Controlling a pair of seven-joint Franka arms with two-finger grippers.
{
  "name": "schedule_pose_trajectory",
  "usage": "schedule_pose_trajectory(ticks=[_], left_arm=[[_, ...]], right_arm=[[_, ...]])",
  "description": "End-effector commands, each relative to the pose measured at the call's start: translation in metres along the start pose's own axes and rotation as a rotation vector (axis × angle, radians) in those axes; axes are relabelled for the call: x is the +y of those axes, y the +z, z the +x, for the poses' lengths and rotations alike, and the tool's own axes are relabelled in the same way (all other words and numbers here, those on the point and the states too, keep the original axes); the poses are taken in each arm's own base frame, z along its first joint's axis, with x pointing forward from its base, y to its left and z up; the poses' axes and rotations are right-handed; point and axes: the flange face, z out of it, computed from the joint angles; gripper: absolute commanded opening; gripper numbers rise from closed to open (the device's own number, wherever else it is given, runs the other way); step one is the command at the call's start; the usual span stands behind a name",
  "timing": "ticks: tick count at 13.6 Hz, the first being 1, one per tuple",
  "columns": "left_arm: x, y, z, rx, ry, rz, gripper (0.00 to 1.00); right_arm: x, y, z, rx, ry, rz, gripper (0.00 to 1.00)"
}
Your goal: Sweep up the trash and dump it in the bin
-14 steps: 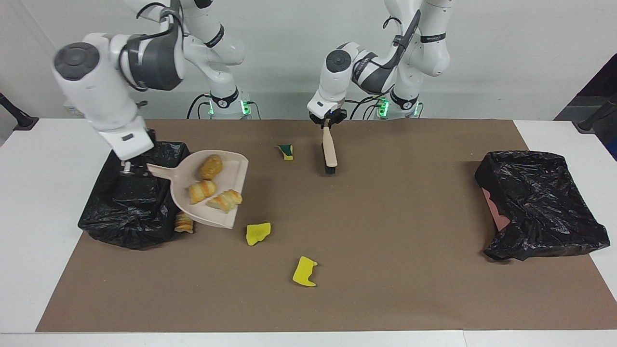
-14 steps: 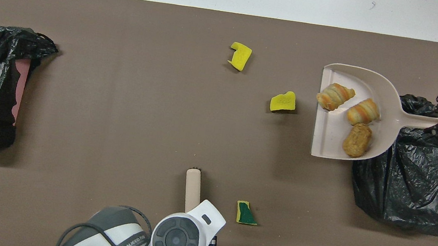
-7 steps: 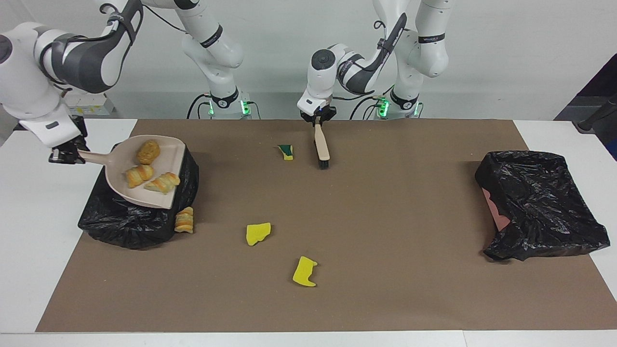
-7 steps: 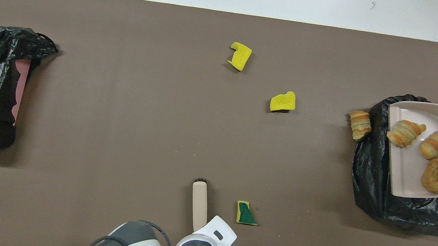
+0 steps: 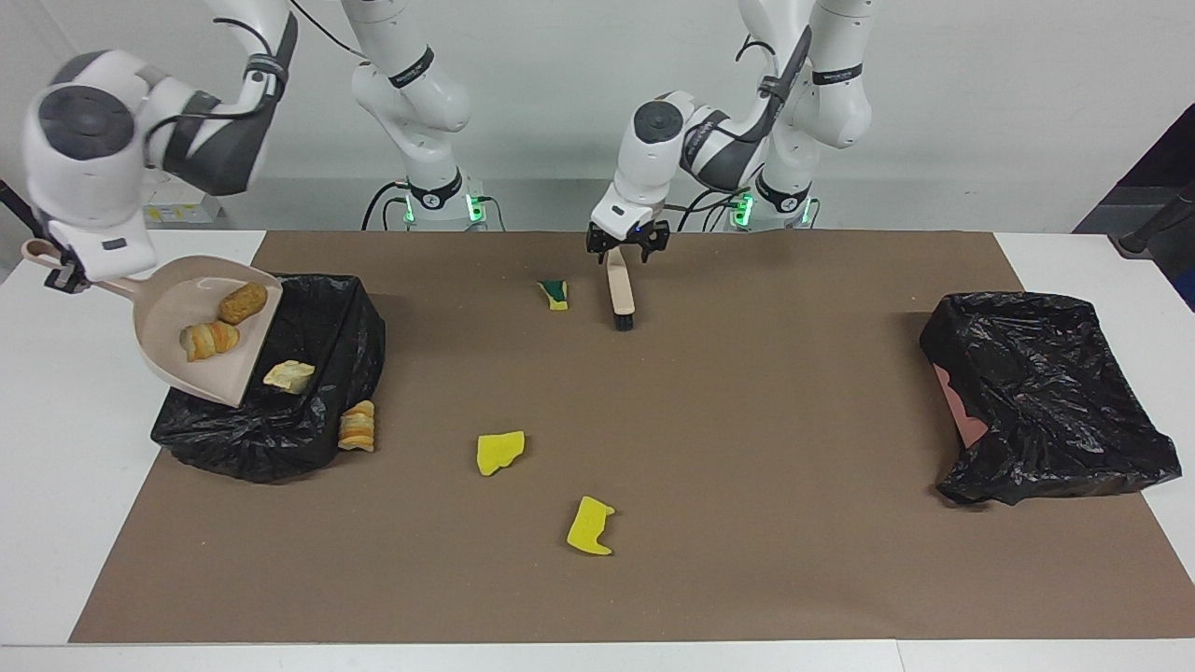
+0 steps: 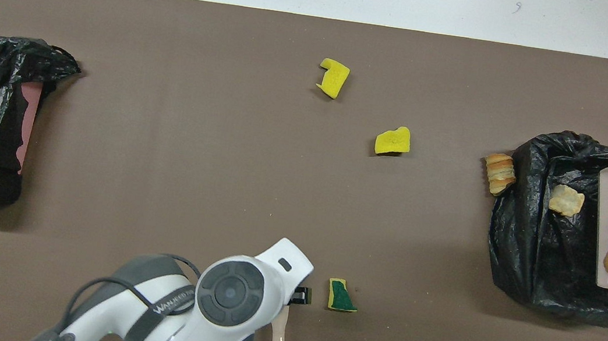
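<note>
My right gripper [image 5: 73, 273] is shut on the handle of the beige dustpan [image 5: 173, 299], which tilts over the black-bagged bin [image 5: 317, 308] at the right arm's end. Two bread chunks [image 5: 209, 340] lie in the pan, one [image 5: 288, 375] lies in the bin, and another [image 5: 357, 427] lies on the mat beside the bin. Two yellow scraps [image 5: 499, 452] [image 5: 589, 525] and a green-backed one [image 5: 555, 293] lie on the mat. My left gripper [image 5: 627, 245] stands open over the handle of the brush [image 5: 620, 294], which lies on the mat.
A second black-bagged bin [image 5: 1046, 392] stands at the left arm's end of the brown mat [image 5: 766, 448]. White table shows around the mat's edges.
The right arm carried the dustpan over the bin and tipped it, and one bread chunk slid into the bin. The left gripper opened and let go of the brush.
</note>
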Motion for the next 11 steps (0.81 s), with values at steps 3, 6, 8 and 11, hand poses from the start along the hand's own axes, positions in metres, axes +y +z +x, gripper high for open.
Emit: schedule_pose_trajectory(ticks=[3, 6, 8, 11], left_arm=[[-0.067, -0.088, 0.099, 0.097, 0.092, -0.008, 1.0], [-0.124, -0.176, 0.141, 0.123, 0.139, 0.021, 1.0], [-0.162, -0.221, 0.157, 0.154, 0.154, 0.017, 1.0], [-0.209, -0.28, 0.165, 0.183, 0.176, 0.02, 1.0]], right_arm=[[-0.028, -0.019, 0.014, -0.104, 0.023, -0.045, 0.0], [-0.026, -0.045, -0.003, -0.091, 0.026, -0.076, 0.0], [-0.026, -0.061, -0.005, -0.039, 0.029, -0.102, 0.0], [-0.023, -0.087, 0.028, 0.11, 0.048, -0.14, 0.0]])
